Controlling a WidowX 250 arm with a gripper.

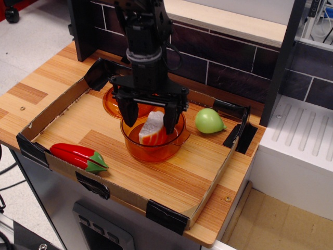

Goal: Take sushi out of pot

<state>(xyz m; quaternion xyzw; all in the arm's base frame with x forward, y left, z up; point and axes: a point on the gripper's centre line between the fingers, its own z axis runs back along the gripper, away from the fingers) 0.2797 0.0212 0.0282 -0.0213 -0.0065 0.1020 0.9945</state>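
Observation:
The sushi (153,130) stands on edge inside the transparent orange pot (156,151) in the middle of the cardboard tray. Its white rice side is up and its orange striped salmon side is low. My gripper (151,119) is open and lowered over the pot. Its two black fingers straddle the sushi, one on each side, with their tips inside the pot rim. I cannot tell whether the fingers touch the sushi.
The flat orange lid (112,104) lies behind the pot, partly hidden by the gripper. A red pepper (78,155) lies at the front left. A green pear-like fruit (209,121) lies to the right. The low cardboard tray wall (130,192) rings the board.

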